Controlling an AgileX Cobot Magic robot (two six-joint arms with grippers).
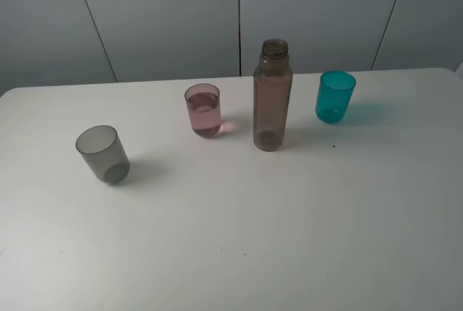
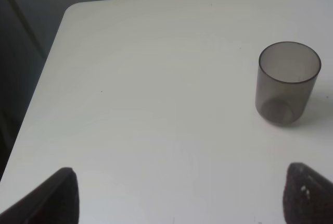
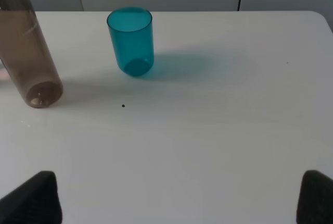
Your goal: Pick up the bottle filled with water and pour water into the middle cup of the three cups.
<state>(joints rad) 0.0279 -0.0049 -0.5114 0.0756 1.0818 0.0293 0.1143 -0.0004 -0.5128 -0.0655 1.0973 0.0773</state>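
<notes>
white table [image 1: 289,239] with the bottle [image 1: 272,98] and the three cups [image 1: 203,110]

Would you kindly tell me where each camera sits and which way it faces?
Exterior high: mounted high, looking down over the table at the bottle and three cups; no arm shows.
Left wrist: low over the table, facing the grey cup; open left gripper tips show.
Right wrist: low, facing the teal cup and bottle; open right gripper tips show.
Shared: right wrist and exterior both show bottle and teal cup.
</notes>
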